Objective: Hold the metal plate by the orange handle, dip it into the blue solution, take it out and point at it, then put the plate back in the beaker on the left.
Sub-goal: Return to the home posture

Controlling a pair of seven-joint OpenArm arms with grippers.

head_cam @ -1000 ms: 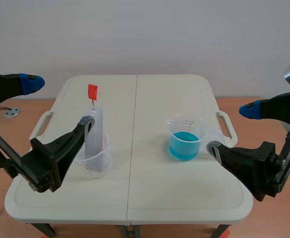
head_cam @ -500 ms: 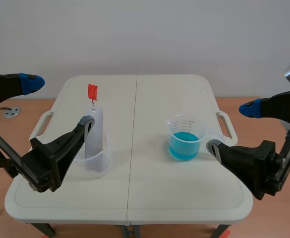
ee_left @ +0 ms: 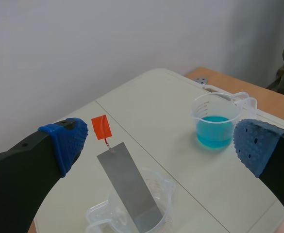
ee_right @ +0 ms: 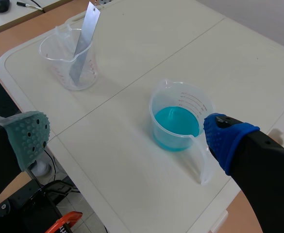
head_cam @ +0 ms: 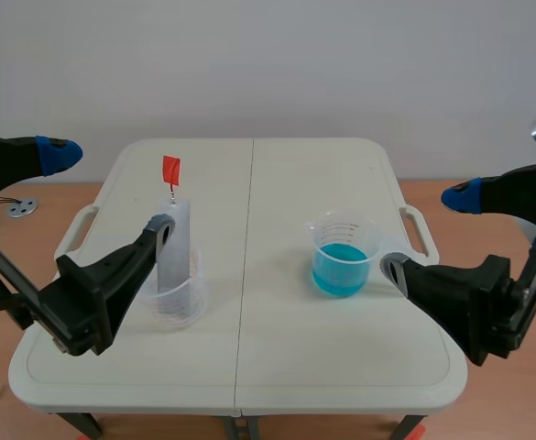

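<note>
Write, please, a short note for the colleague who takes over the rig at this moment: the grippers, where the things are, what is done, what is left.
Left gripper: open, holds nothing; the left beaker is just ahead of it.
Right gripper: open, holds nothing; the right beaker is just ahead of and below it, not gripped.
Metal plate: stands tilted in the left beaker, orange handle on top.
Blue solution: in the right beaker.
Done: nothing yet.
Left: grip the handle, dip, lift out, point, put the plate back.

Ahead of the left pincer (ee_left: 161, 143), the metal plate (ee_left: 129, 187) looks smooth, matt grey; its orange handle (ee_left: 101, 127) looks smooth too. The beaker (ee_left: 163, 187) around it and the solution beaker (ee_left: 214, 104) beyond are clear, shiny plastic. The bench (ee_left: 151, 107) is matt cream plastic. The pincer's pads (ee_left: 69, 143) are soft and dotted.
</note>
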